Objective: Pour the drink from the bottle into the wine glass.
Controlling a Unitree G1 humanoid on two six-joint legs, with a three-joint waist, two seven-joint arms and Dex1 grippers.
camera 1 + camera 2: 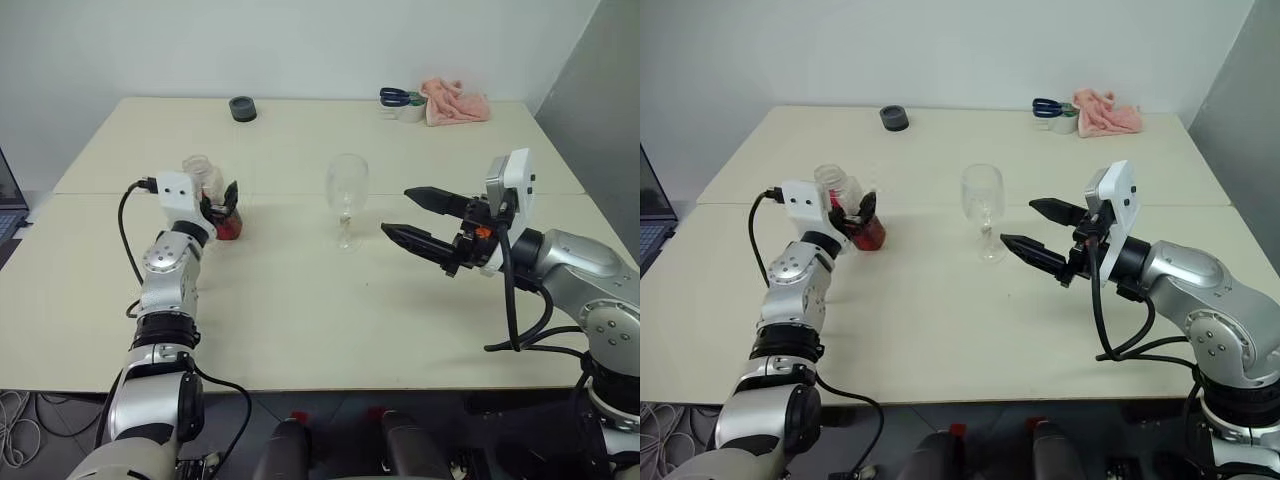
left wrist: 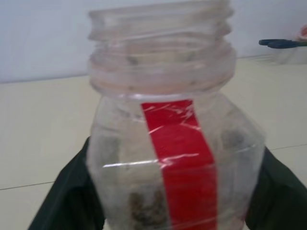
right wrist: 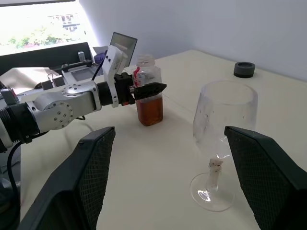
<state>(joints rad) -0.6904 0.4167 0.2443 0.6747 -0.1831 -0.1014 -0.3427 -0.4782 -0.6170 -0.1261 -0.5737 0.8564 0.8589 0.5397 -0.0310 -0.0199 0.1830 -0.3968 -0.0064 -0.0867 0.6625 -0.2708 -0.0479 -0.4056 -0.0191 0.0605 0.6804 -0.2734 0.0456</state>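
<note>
Between my left gripper's (image 3: pixel 144 89) fingers stood the bottle (image 3: pixel 147 91), not yet squeezed, upright on the table (image 1: pixel 300 320). My right gripper (image 1: pixel 1032 230) hung wide apart, near the wine glass (image 1: pixel 984 211).

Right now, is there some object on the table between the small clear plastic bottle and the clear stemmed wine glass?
No, nothing visible. Only bare beige table lies between the bottle, which the left pincer flanks, and the empty wine glass.
</note>
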